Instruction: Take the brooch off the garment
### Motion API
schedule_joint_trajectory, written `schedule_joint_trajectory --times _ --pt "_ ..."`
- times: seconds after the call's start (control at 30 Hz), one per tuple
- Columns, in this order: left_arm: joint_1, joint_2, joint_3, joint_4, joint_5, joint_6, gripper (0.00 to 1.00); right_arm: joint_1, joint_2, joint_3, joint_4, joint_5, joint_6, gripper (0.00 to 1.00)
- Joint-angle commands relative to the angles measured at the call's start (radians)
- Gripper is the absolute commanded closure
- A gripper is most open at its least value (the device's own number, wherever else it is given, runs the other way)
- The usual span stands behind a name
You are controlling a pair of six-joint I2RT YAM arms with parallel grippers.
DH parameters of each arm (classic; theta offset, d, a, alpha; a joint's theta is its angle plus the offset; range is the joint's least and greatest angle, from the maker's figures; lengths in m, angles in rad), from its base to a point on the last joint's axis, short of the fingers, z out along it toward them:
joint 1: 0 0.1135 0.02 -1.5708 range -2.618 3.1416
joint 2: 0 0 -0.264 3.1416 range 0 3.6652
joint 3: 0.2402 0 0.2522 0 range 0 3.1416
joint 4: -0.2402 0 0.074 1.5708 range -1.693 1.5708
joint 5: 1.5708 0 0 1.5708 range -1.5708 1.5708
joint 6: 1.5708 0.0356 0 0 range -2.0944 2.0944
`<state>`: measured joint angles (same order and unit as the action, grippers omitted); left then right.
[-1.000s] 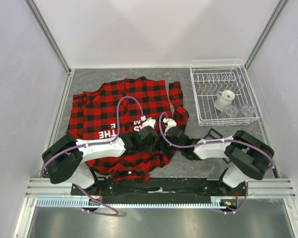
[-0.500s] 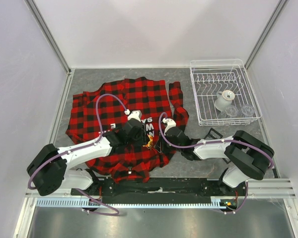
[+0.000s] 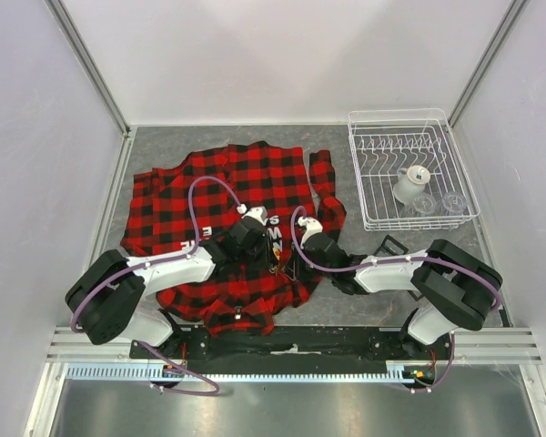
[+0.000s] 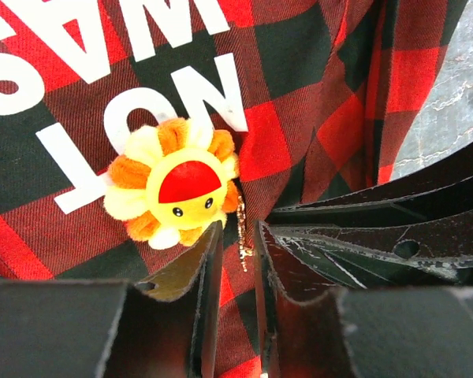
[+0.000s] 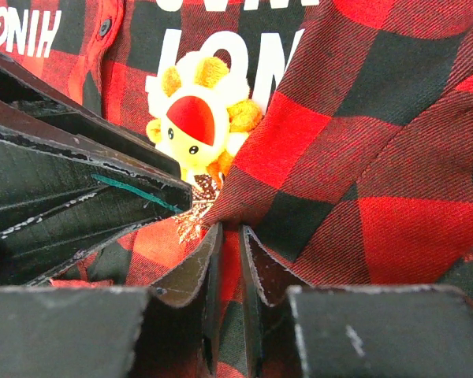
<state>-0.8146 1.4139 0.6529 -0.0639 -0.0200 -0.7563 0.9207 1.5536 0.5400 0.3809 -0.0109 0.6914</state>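
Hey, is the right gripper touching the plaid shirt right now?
Touching. The right wrist view shows the right gripper pinching a raised fold of the shirt between its fingertips, close to the brooch.

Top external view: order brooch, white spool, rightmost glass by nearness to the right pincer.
1. brooch, on the garment, just left of the right pincer.
2. white spool, in the dish rack, far right.
3. rightmost glass, rack's near-right corner.
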Motion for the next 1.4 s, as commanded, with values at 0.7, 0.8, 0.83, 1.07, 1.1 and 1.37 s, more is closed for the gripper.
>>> schedule_joint_trajectory --times 0.7,0.8,0.83,1.07,1.1,1.37 --pt "-0.035 0.055 0.033 0.185 0.176 -0.008 0.67 0.004 -0.228 -0.035 -0.247 0.277 0.12 0.62" --pt "-0.04 0.091 0.034 0.237 0.205 -0.024 0.66 0.004 -0.303 -0.046 -0.347 0.333 0.132 0.61" --pt "-0.04 0.124 0.036 0.268 0.218 -0.037 0.65 0.004 -0.322 -0.046 -0.367 0.362 0.131 0.61" --pt "-0.037 0.076 -0.019 0.32 0.165 -0.081 0.59 0.004 -0.351 0.014 -0.401 0.226 -0.044 0.59" --pt "-0.038 0.036 -0.033 0.297 0.125 -0.08 0.57 0.004 -0.337 0.024 -0.401 0.212 -0.07 0.6" --pt "-0.038 -0.436 -0.222 0.076 -0.17 -0.098 0.52 0.04 -0.136 0.179 -0.41 0.17 -0.141 0.66"
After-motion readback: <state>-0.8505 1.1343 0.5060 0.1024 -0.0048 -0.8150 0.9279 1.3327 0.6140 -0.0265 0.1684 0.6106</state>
